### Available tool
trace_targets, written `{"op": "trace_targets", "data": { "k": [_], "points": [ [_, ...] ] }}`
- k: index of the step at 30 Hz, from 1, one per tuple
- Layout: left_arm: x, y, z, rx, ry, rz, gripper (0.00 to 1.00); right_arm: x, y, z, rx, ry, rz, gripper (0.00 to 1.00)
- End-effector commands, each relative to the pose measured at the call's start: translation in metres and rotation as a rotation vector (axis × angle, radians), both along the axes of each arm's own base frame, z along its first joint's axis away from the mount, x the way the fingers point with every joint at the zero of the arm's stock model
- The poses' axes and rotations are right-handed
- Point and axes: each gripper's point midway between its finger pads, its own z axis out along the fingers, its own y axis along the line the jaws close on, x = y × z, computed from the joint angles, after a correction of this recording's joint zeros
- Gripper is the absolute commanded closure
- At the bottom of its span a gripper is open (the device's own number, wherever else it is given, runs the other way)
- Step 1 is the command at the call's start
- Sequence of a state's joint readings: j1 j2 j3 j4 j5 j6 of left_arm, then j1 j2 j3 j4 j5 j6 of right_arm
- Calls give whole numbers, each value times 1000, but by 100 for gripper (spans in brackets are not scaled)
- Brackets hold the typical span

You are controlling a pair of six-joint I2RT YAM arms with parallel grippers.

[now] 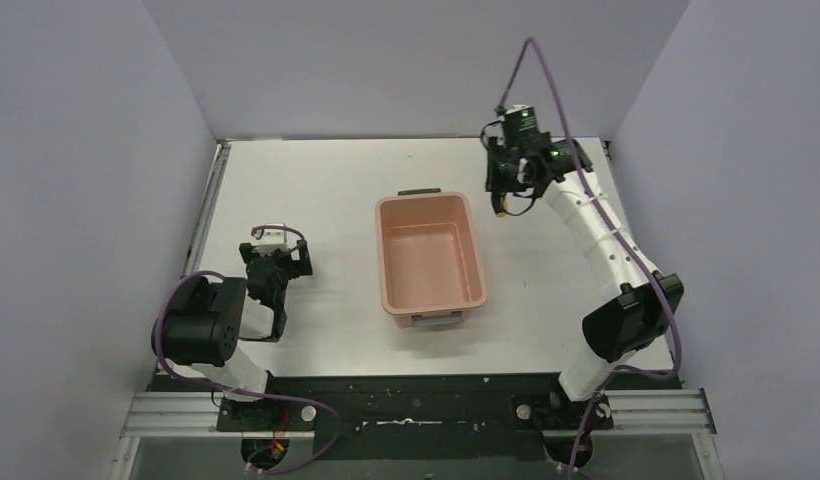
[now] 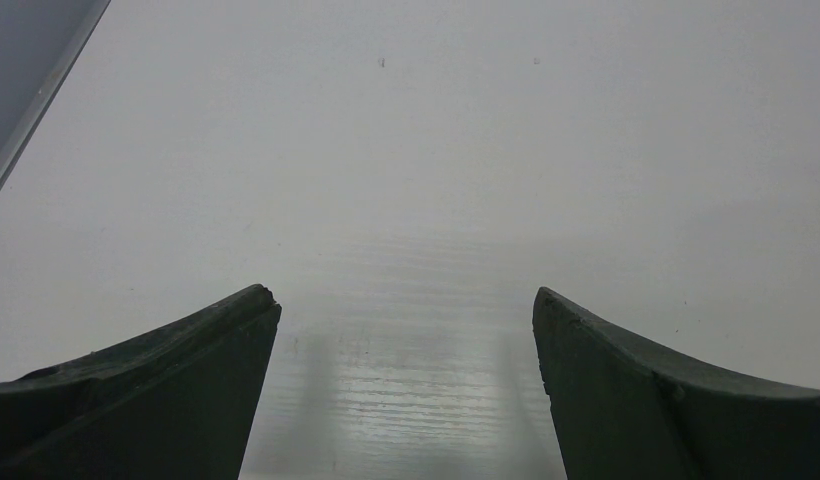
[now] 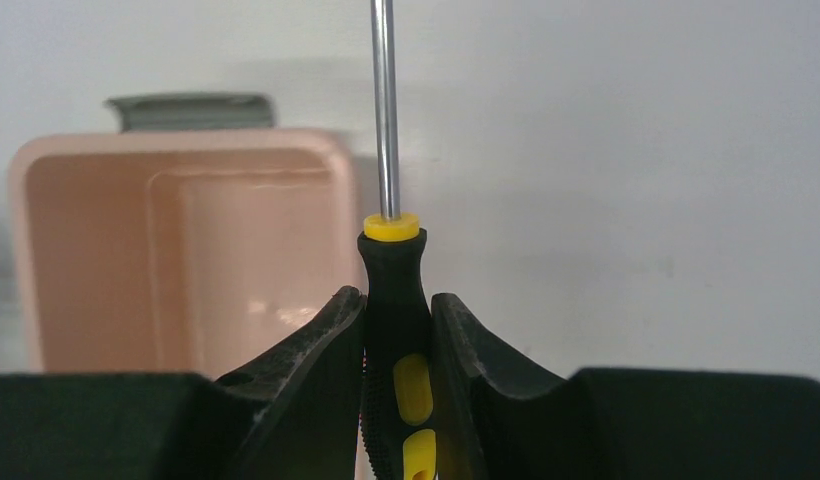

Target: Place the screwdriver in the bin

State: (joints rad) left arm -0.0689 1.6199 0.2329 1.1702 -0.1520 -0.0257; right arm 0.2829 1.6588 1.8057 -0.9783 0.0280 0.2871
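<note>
My right gripper is shut on the black and yellow handle of the screwdriver, whose thin metal shaft points away from the camera. In the top view this gripper hangs above the table, just right of the bin's far right corner, with the screwdriver in it. The salmon-pink bin stands empty at the table's middle; it also shows in the right wrist view, left of the screwdriver. My left gripper is open and empty over bare table, left of the bin.
Grey walls close off the table on the left, back and right. A metal rail runs along the table's left edge. The bin's dark handle clips sit on its short ends.
</note>
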Motion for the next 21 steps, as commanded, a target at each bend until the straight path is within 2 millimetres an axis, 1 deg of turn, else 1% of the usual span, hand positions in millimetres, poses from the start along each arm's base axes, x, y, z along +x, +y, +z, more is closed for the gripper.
{"op": "trace_targets", "data": {
  "k": [1,3,4,6,9,12,17,20,21],
  "points": [
    [10,0,20,-12,-70,1,3,-41,88,16,40,-23,120,100],
    [10,0,20,-12,-71,0,3,-52,119,12,46,-34,163,100],
    [10,0,20,-12,-70,0,3,-57,129,6,39,-31,171,100],
    [10,0,20,-12,-70,1,3,-63,144,-6,34,-36,166,100],
    [10,0,20,-12,-70,0,3,-78,166,-35,54,-17,185,100],
    [10,0,20,-12,-71,1,3,-96,177,-67,54,8,192,100],
    [11,0,20,-12,-70,0,3,-118,179,-117,69,48,145,99],
    [11,0,20,-12,-71,0,3,-125,175,-145,88,70,112,95],
    [10,0,20,-13,-70,0,3,-125,174,-151,96,68,95,93]
  ]
}}
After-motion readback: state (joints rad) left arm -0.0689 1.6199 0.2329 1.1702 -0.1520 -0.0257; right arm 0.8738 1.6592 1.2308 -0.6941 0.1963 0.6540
